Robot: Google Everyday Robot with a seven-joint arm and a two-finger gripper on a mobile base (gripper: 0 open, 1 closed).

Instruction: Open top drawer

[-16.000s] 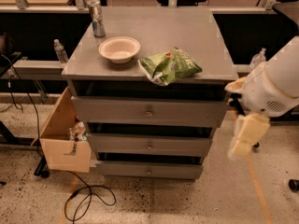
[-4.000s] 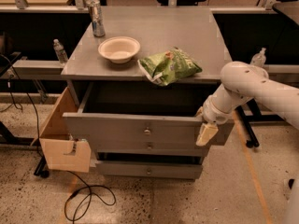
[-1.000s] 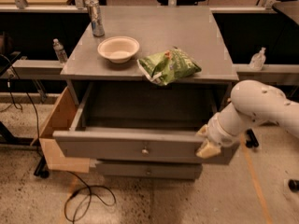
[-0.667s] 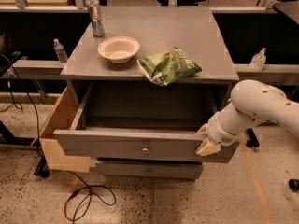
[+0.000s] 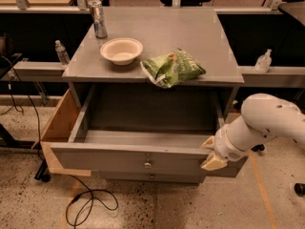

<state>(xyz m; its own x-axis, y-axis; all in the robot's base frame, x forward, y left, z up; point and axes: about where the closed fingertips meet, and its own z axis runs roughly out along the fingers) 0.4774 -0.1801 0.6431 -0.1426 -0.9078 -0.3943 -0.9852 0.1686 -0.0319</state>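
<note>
The top drawer (image 5: 128,157) is a wide grey drawer with one small round metal knob (image 5: 147,164) at the centre of its front. It stands pulled far out of the grey cabinet (image 5: 157,32), and its grey inside shows nothing in it. My gripper (image 5: 210,153), cream-tipped on a white arm (image 5: 267,123), is at the right end of the drawer front, against its top edge.
On the cabinet top are a white bowl (image 5: 121,50), a metal can (image 5: 98,19) and a green chip bag (image 5: 172,67) overhanging the front edge. A light wooden box (image 5: 59,128) stands left of the drawer. A cable (image 5: 90,199) lies on the floor. A lower drawer (image 5: 151,177) is shut.
The top drawer was shut at first and has been pulled out. Over the last second it and my gripper came only slightly further toward the camera.
</note>
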